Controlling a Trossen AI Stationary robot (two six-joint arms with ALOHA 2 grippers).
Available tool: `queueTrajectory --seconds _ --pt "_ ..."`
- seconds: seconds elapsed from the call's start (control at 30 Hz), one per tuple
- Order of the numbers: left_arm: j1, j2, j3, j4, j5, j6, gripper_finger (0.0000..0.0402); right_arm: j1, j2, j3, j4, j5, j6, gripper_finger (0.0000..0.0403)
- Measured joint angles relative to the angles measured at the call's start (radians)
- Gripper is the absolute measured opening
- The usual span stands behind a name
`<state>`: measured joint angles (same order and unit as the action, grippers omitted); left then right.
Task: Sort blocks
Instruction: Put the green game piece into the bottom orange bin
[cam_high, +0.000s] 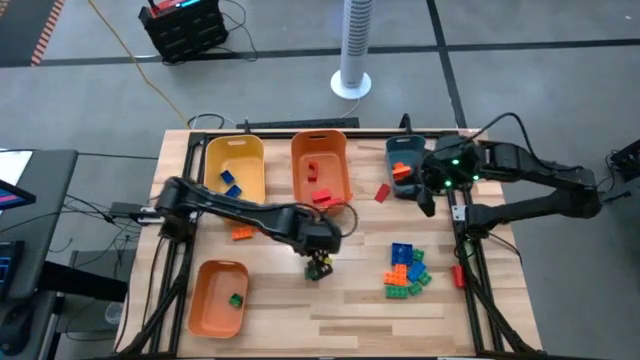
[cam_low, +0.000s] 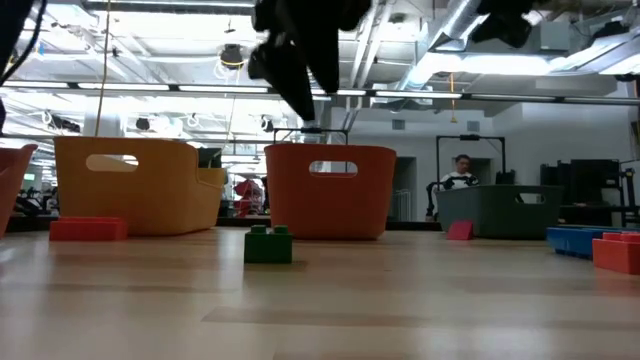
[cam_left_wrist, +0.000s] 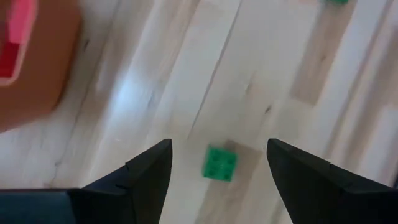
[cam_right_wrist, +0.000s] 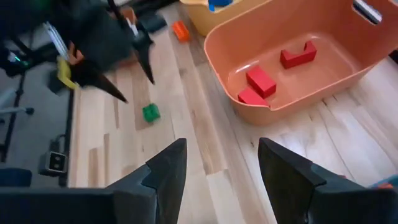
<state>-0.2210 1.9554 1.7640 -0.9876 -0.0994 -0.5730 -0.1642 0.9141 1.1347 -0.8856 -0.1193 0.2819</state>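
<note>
Your left gripper (cam_high: 319, 268) hangs over the middle of the desk (cam_high: 330, 315) with its jaws spread wide and holding nothing; directly below them a single green block (cam_left_wrist: 219, 163) sits flat on the wood, clear of both fingers (the low view shows it resting on the surface with the arm well above it). Your right gripper (cam_high: 428, 200) waits near the teal bin (cam_high: 403, 150) at the far right of the desk, jaws also apart and empty. Red blocks (cam_right_wrist: 260, 81) lie in the orange bin (cam_high: 320, 165) at the back; blue blocks (cam_high: 230, 183) lie in the yellow bin (cam_high: 235, 165) beside it; one green block (cam_high: 236, 299) lies in the second orange bin (cam_high: 218, 297) at the near left. A mixed cluster of blocks (cam_high: 405, 270) remains loose on the desk at your right, with an orange block (cam_high: 242, 233) and a red block (cam_high: 382, 192) lying apart.
</note>
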Motion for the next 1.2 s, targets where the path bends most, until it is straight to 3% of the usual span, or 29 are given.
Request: queueTrajectory --seconds 0.4,0.67,1.2 --pt "-0.072 0.180 0.000 0.050 0.045 0.266 0.0255 0.000 -0.129 0.000 -0.038 0.050 0.062 0.0211" --pt "-0.079 0.206 -0.058 0.070 0.017 0.193 0.0255 0.000 -0.131 0.000 -0.064 0.050 0.078 0.0199" --pt "-0.081 0.205 -0.120 0.126 0.015 0.192 0.0250 0.000 -0.129 0.001 -0.064 0.050 0.079 0.0177"
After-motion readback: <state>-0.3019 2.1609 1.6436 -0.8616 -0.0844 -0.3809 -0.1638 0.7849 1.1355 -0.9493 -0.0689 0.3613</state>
